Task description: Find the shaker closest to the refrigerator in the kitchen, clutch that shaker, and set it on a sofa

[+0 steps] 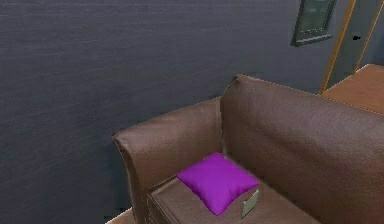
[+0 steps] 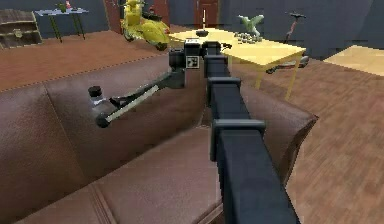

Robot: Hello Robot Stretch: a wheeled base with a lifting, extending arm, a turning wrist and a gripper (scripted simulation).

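I am recording the gripper (image 2: 98, 107) reaching over the sofa (image 2: 140, 185) backrest, a small dark blob (image 2: 95, 92), possibly the shaker, at its far end, the seat lying just short of it; whether it is holding anything I cannot tell.

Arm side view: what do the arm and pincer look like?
The arm is a dark square bar. At its end sits one small white square with black marks; the pincer has a dark body and two thin fingers, one pale grey.
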